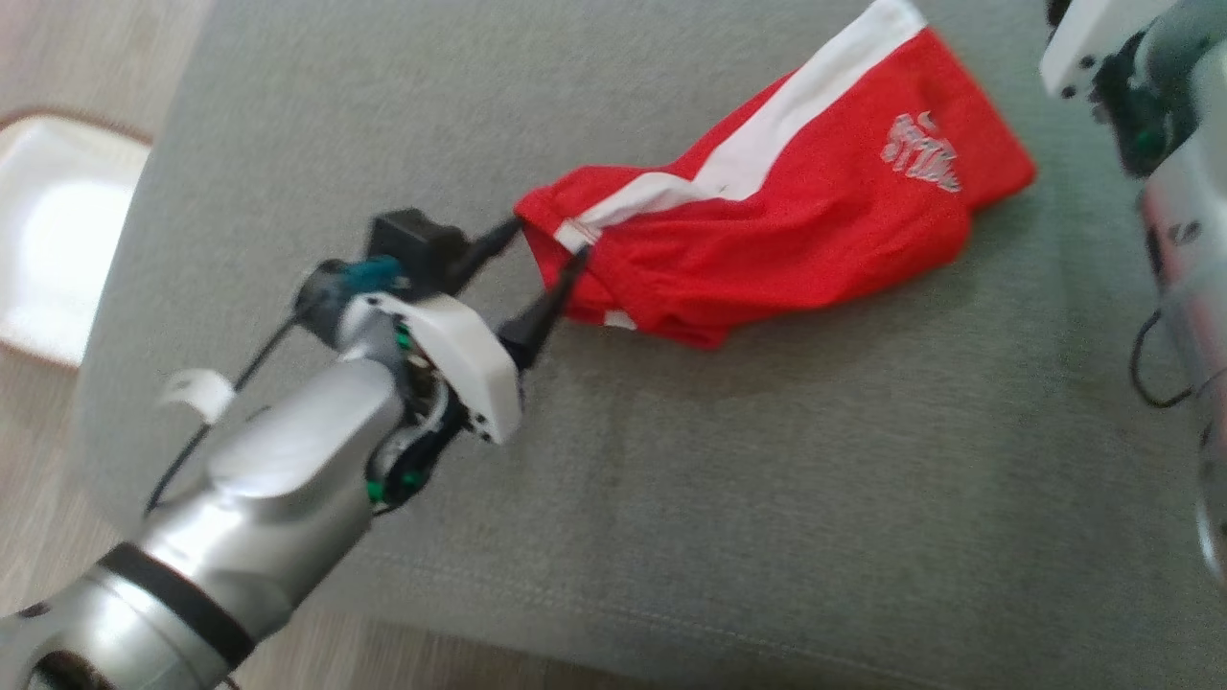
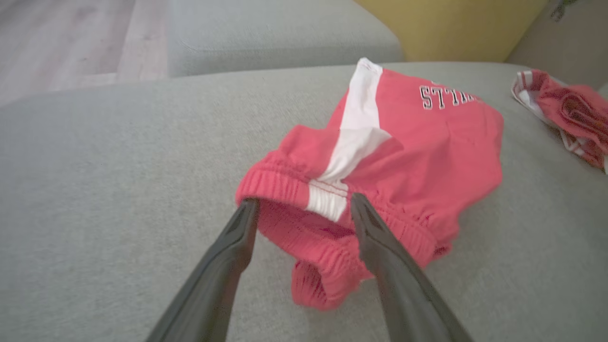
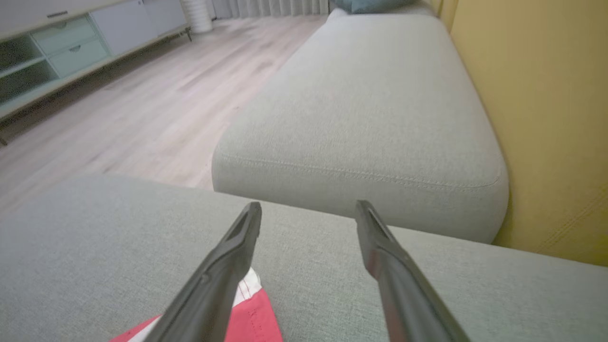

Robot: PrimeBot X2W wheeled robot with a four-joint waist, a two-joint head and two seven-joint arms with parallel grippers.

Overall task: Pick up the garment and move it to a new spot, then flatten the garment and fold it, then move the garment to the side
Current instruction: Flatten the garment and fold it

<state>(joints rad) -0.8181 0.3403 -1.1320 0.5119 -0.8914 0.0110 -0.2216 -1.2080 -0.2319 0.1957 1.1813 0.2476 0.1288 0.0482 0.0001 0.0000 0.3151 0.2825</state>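
Cloth so soft will likely flop, so the garment [image 1: 796,220], rumpled on the grey cushion [image 1: 767,479], seems best taken by its waistband [image 2: 280,185], where the left end effector [image 2: 302,202] gapes empty, the right end effector [image 3: 309,205] likewise.

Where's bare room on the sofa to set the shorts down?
Free: the wide cushion stretch between shorts and front seam; the neighbouring cushion by the yellow wall. Crowded: beside the shorts where another red garment lies, and at the waistband by the left tool.
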